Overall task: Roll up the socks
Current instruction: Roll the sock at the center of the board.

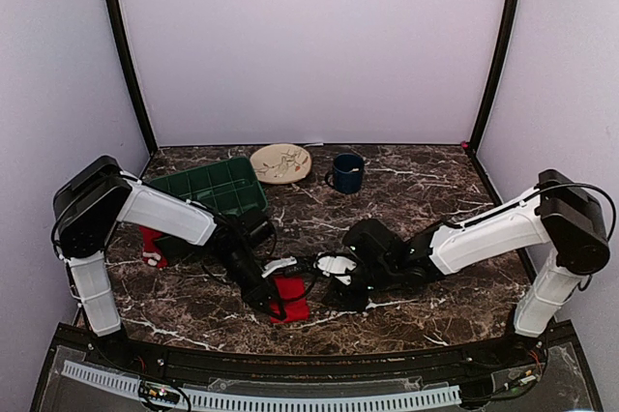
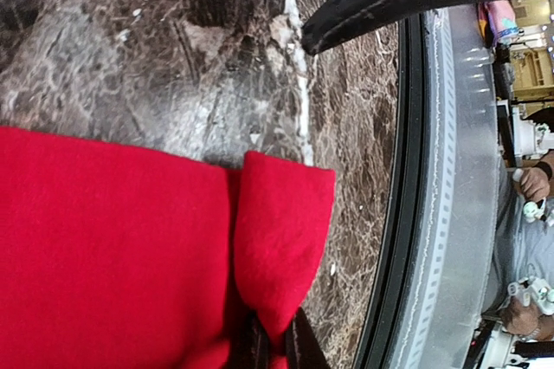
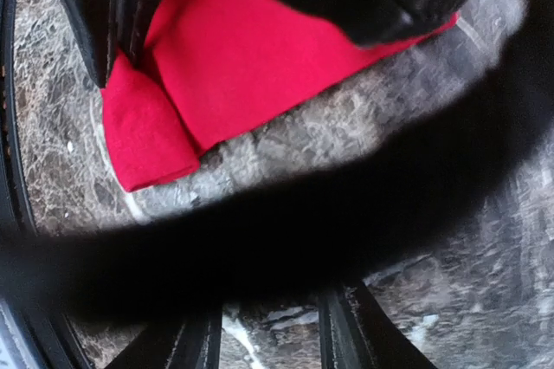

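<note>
A red sock (image 1: pixel 288 297) lies flat on the marble table near the front edge. Its end is folded over (image 2: pixel 281 230). My left gripper (image 1: pixel 265 297) is shut on that folded end, the fingertips (image 2: pixel 305 350) pinching the cloth at the bottom of the left wrist view. The sock also shows in the right wrist view (image 3: pixel 234 57). My right gripper (image 1: pixel 345 290) sits just right of the sock, open and empty, its fingers (image 3: pixel 346 334) apart over bare marble. A second red sock (image 1: pixel 152 246) lies at the left, partly hidden by the left arm.
A green tray (image 1: pixel 218 185), a beige plate (image 1: pixel 280 162) and a dark blue mug (image 1: pixel 348 172) stand at the back. The table's black front rim (image 2: pixel 407 213) runs close to the sock. A blurred black cable (image 3: pixel 286 230) crosses the right wrist view.
</note>
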Controlling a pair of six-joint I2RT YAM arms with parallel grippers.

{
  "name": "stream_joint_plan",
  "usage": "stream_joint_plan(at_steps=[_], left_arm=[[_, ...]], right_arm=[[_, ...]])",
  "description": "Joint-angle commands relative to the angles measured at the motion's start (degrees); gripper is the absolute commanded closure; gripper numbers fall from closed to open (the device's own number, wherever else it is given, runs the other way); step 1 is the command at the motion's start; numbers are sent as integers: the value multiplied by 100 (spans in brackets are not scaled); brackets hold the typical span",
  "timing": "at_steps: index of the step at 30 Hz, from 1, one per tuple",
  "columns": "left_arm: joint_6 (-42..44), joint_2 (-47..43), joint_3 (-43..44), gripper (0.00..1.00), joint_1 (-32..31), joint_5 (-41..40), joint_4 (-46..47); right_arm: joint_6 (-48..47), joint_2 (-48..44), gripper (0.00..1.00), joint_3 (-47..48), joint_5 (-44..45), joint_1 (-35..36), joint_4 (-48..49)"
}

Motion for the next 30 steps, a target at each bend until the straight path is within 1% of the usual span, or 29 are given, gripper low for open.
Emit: stream_joint_plan(at_steps=[1,6,11,14,19,30], left_arm=[[-19,78,57,100,128,400,-229],[-78,209,116,100,225,666,-189],[3,382,250,100,287,866,-360],[42,440,303,100,321,938,-433],[114,496,307,100,377,991,-519],[245,637,347,100,449,1148,-650]], right_arm=[[-318,-222,63,17,418,231,275],[-493,-190,62,132,678,572,273],[-632,-43,61,332,733,786,248],[-732,97,59,482,769,903,223],[-892,397,59,750,761,1001,109],[-1213,769,60,974,693,1032,49]])
